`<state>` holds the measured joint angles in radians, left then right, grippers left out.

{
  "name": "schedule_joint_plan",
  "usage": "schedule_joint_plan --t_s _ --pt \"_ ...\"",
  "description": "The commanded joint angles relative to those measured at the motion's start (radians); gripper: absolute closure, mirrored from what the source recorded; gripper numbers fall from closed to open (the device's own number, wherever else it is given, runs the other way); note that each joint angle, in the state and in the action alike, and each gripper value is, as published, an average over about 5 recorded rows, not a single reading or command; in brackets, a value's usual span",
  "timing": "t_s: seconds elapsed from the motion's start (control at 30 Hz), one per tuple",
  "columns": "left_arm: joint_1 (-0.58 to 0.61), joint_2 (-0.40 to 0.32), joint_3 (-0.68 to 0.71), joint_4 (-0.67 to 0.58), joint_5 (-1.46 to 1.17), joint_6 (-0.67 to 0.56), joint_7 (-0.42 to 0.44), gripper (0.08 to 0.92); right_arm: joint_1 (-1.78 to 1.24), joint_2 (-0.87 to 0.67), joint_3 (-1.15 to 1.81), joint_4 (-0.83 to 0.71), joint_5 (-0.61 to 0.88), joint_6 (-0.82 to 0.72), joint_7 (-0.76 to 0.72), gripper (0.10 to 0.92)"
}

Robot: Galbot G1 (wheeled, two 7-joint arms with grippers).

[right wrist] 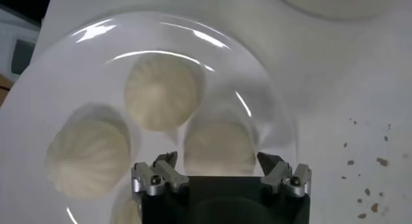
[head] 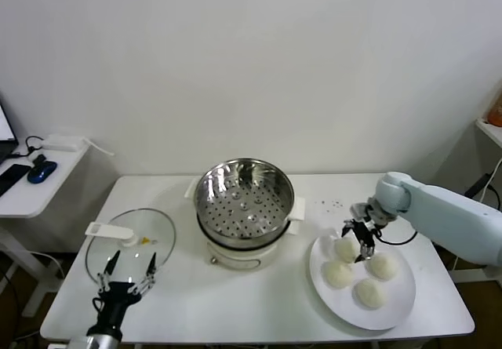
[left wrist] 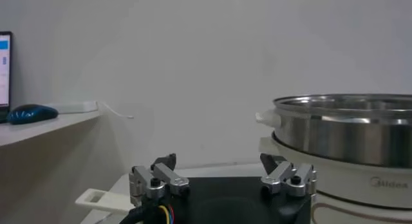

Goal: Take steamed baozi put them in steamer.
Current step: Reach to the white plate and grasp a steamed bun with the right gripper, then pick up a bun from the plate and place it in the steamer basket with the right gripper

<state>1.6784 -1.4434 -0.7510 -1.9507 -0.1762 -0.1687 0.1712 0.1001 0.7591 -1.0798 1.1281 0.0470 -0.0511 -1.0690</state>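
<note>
Four off-white baozi lie on a white plate (head: pixel 401 300) at the right of the table. My right gripper (head: pixel 359 236) is open and hovers just over the back-left baozi (head: pixel 346 249). In the right wrist view that baozi (right wrist: pixel 219 148) sits between the spread fingers of the gripper (right wrist: pixel 219 165), with no visible contact. Three more baozi (right wrist: pixel 161 93) (right wrist: pixel 87 158) lie beside and in front of it. The shiny steamer (head: pixel 243 196) stands empty on its white base at the table's middle. My left gripper (head: pixel 132 263) is open and empty at the front left.
A flat glass lid (head: pixel 129 241) with a white handle lies under and beside my left gripper. The steamer's wall (left wrist: pixel 347 129) shows close to the left gripper (left wrist: pixel 220 165). A side table with a blue mouse (head: pixel 41 170) stands at the far left. Dark specks (head: pixel 329 204) dot the table behind the plate.
</note>
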Motion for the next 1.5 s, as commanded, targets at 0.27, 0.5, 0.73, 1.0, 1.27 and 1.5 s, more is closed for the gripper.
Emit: schedule_joint_plan --t_s 0.27,0.5,0.73,1.0,1.27,1.5 --pt "0.002 -0.003 0.004 -0.005 -0.007 0.005 -0.002 0.177 -0.012 0.005 0.017 -0.003 -0.022 -0.002 0.002 0.214" --pt "0.005 -0.005 0.007 -0.014 -0.007 0.008 -0.003 0.177 -0.027 0.005 0.032 0.001 -0.025 -0.006 0.000 0.334" --pt "0.008 -0.005 0.006 -0.013 -0.008 0.007 -0.004 0.177 -0.029 -0.003 0.041 0.006 -0.022 -0.005 -0.001 0.339" --pt "0.006 -0.005 0.003 -0.017 -0.009 0.010 -0.004 0.177 0.041 -0.030 0.036 0.050 -0.008 0.008 -0.012 0.339" --pt "0.009 -0.006 0.003 -0.021 -0.008 0.012 0.001 0.177 0.274 -0.057 -0.079 0.147 0.032 0.057 -0.033 0.338" --pt "0.009 -0.013 0.008 -0.027 -0.002 0.013 0.004 0.177 0.491 -0.017 -0.210 0.206 0.088 0.110 -0.047 0.338"
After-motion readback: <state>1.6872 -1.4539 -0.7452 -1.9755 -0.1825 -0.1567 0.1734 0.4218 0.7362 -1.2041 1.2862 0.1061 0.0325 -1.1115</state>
